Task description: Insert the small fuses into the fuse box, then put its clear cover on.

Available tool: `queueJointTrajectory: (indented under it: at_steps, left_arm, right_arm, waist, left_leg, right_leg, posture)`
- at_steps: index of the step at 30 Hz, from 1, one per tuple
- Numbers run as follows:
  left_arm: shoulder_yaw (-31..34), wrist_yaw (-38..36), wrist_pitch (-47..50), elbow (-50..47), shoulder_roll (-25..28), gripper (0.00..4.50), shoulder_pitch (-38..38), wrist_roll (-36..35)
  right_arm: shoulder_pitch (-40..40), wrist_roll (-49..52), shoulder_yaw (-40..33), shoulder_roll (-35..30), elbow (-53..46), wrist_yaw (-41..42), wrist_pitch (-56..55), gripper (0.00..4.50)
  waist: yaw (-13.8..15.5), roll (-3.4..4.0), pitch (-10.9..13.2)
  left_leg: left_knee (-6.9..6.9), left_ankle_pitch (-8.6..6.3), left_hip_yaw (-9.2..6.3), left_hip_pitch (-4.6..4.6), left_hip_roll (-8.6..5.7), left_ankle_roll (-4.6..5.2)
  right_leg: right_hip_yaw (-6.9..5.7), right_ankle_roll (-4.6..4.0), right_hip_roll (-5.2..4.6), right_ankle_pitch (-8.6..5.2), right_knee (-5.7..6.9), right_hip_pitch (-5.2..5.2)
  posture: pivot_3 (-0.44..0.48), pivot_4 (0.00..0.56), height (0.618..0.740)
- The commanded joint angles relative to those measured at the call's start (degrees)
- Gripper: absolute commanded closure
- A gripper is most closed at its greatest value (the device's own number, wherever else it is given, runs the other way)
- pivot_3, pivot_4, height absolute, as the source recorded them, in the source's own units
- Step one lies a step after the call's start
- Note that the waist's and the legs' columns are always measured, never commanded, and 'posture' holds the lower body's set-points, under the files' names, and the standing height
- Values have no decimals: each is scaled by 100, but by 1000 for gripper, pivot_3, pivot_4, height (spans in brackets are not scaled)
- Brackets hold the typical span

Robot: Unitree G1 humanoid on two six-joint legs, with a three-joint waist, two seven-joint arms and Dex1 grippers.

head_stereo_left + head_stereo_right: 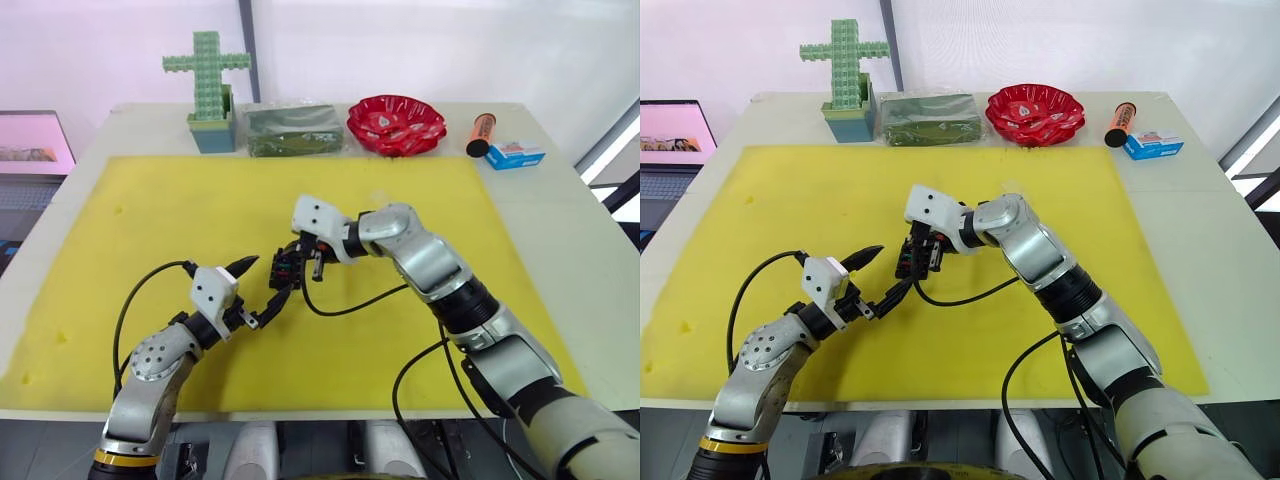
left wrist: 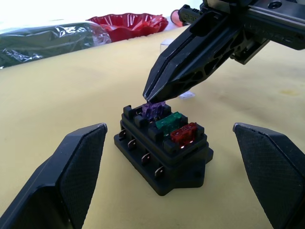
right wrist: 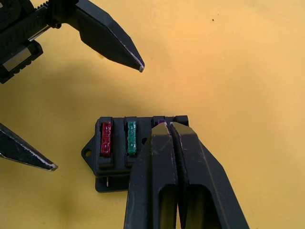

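The black fuse box (image 1: 286, 268) sits in the middle of the yellow mat (image 1: 150, 220). In its top slots stand a red fuse (image 2: 184, 134), a green fuse (image 2: 169, 122) and a brownish-purple fuse (image 2: 155, 110). My right gripper (image 3: 168, 125) is shut, and its tips rest on top of the brownish-purple fuse, which stands in its slot. My left gripper (image 1: 262, 283) is open, with one finger on each side of the box and apart from it. The clear cover (image 1: 378, 197) shows faintly on the mat beyond my right wrist.
Along the table's far edge stand a green block cross (image 1: 207, 75), a dark green bag (image 1: 292, 130), a red bowl (image 1: 396, 124), an orange tube (image 1: 481, 134) and a blue-and-white box (image 1: 515, 155). A laptop (image 1: 35, 140) sits off the left side. Black cables trail over the mat's near part.
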Motion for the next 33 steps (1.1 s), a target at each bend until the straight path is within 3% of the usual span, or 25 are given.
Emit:
queueJointTrajectory:
  at_steps: [1, 25, 33]
  left_arm:
    - [25, 6, -32, -205, 33, 0, 2, -26]
    - [9, 56, -39, -237, 1, 0, 57, -14]
    - [21, 28, -44, -211, 20, 0, 59, -28]
  right_arm:
    - [64, -121, 131, -6, 2, -5, -52, 4467]
    - [424, -766, 645, -65, 457, 94, -556, 4467]
    - [386, -706, 383, -27, 428, 39, -608, 4467]
  waist:
    - [-1, 0, 0]
    - [6, 3, -30]
    - [9, 11, -66]
  left_leg:
    - [0, 0, 0, 0, 0, 0]
    - [0, 0, 0, 14, 0, 0]
    - [-2, 0, 0, 18, 0, 0]
  right_leg:
    - [0, 0, 0, 0, 0, 0]
    - [0, -12, 0, -7, -1, 14]
    - [0, -16, 0, -10, -4, 20]
  posture:
    - [0, 150, 740]
    - [0, 150, 740]
    - [0, 150, 740]
